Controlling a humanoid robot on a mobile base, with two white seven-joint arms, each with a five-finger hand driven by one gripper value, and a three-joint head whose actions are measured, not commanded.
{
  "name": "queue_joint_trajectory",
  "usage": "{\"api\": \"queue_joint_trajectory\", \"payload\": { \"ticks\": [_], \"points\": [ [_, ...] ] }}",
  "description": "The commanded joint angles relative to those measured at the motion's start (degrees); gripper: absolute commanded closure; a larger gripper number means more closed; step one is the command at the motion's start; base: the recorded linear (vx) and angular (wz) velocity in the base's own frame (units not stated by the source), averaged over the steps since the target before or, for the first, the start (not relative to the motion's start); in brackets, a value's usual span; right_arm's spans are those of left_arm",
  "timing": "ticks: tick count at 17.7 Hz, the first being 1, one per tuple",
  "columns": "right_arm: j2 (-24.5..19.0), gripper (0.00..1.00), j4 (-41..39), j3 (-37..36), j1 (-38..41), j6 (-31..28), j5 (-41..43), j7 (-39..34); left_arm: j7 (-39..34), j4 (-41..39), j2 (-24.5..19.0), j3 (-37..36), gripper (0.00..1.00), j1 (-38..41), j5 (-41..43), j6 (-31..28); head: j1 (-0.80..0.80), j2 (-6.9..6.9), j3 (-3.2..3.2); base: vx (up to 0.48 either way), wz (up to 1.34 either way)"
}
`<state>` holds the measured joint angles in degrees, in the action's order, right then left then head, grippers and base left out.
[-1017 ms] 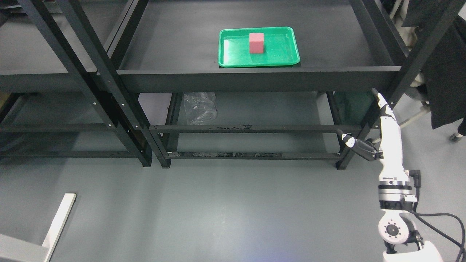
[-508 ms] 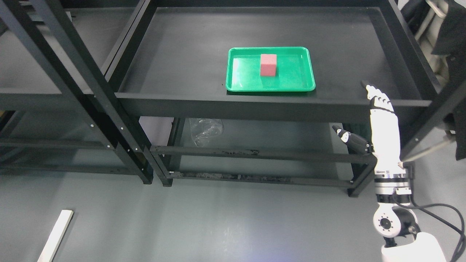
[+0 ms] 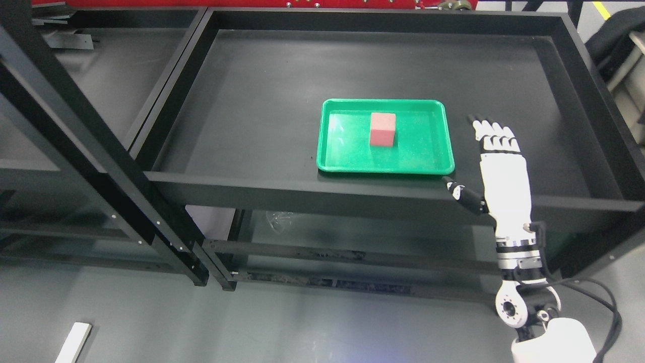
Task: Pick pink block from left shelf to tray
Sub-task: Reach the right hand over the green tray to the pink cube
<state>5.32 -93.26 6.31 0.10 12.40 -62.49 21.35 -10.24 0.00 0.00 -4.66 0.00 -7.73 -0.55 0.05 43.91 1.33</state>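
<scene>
Pink cube-shaped block (image 3: pixel 382 129) sits upright inside the shallow green plastic tray (image 3: pixel 433 164), a little back of the tray's middle, touching nothing but the tray floor. The tray rests on the dark metal shelf (image 3: pixel 252 101), close to the shelf's front rail. To the right of the tray, just beside its right rim, I hold my right hand (image 3: pixel 499 171) flat above the shelf, the fingers (image 3: pixel 491 133) straight and laid side by side, the thumb (image 3: pixel 461 192) stuck out toward the tray's near right corner; I grip nothing.

Over the last second my view has tilted up, so the whole shelf has slid down the picture; that is the camera, not the tray. My hand, though, has moved forward from the front rail to over the shelf surface. The block has kept its place in the tray throughout.

I judge the task not yet done: the block is still in the tray, and my empty hand is moving in toward it.

My left arm does not show.
</scene>
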Motion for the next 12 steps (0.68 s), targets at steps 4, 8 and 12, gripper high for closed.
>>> {"api": "queue_joint_trajectory", "payload": {
  "ticks": [4, 8, 12],
  "points": [
    [-1.0, 0.0, 0.6, 5.4, 0.4, 2.0, -5.1, -4.4, 0.0, -1.0, -1.0, 0.0, 0.0, -1.7, 0.0, 0.0, 0.0, 0.0, 0.0, 0.279, 0.08],
    [-1.2, 0.0, 1.9, 5.6, 0.7, 3.0, -0.4, -16.4, 0.0, -1.0, -1.0, 0.0, 0.0, -1.7, 0.0, 0.0, 0.0, 0.0, 0.0, 0.251, 0.07],
    [-0.8, 0.0, 1.9, 5.6, 0.7, 3.0, 1.4, -19.7, 0.0, -1.0, -1.0, 0.0, 0.0, -1.7, 0.0, 0.0, 0.0, 0.0, 0.0, 0.201, 0.05]
  ]
}}
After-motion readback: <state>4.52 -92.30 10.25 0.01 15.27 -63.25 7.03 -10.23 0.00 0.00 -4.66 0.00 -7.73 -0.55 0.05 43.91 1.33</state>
